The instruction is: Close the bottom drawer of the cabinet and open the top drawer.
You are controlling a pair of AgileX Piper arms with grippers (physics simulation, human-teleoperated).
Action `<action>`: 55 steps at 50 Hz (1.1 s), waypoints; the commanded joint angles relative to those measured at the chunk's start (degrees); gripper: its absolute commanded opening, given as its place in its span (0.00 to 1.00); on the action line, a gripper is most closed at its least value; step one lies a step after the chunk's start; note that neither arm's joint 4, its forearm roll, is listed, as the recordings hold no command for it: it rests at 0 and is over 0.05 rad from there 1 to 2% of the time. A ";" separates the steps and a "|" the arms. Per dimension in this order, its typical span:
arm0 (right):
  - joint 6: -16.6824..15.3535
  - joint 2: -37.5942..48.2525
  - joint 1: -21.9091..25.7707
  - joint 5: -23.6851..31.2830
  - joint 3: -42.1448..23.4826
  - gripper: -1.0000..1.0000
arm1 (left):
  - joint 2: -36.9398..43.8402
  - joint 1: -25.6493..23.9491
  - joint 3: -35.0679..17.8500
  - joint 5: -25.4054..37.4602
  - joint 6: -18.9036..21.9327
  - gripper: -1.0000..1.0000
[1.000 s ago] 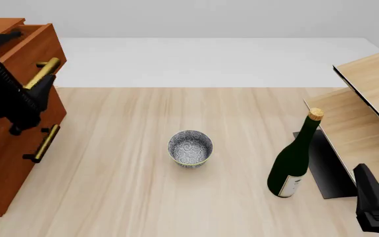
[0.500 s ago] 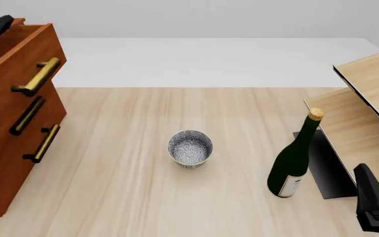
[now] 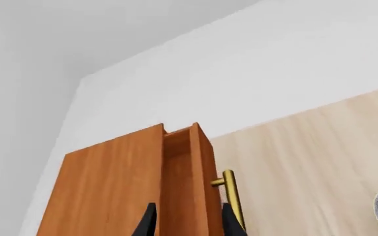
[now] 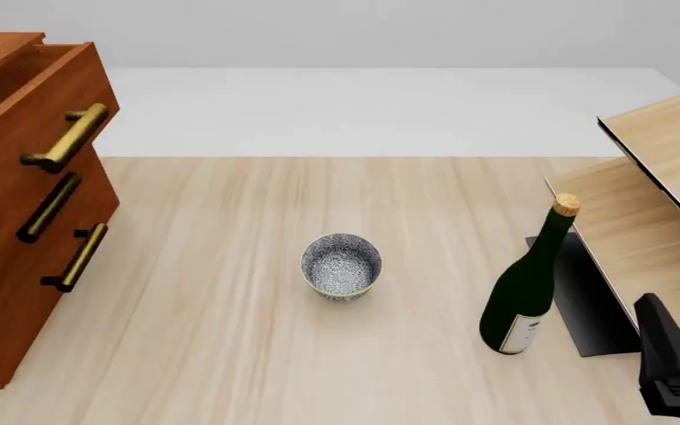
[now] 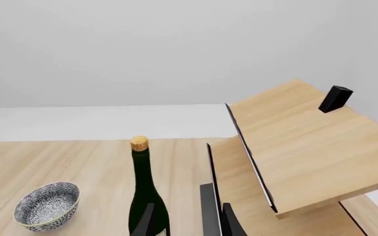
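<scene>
Top drawer pulled out, my jaws both empty over a pale wood surface.

The cabinet (image 4: 27, 208) stands at the surface's (image 4: 234, 354) left edge, top drawer (image 4: 45, 111) jutting forward, bottom drawer (image 4: 45, 274) apparently flush. My left jaws (image 3: 187, 221) hover narrowly parted above it; my right jaws (image 5: 187, 221), likewise narrow, face the wine bottle (image 4: 531, 282) beside the bowl (image 4: 342, 265) and shelf unit (image 4: 647, 208). Plain grey walls behind.
</scene>
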 commanded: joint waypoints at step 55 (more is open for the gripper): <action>-0.82 0.02 0.98 0.04 0.01 1.00 | 6.30 3.79 13.79 -2.26 -19.38 1.00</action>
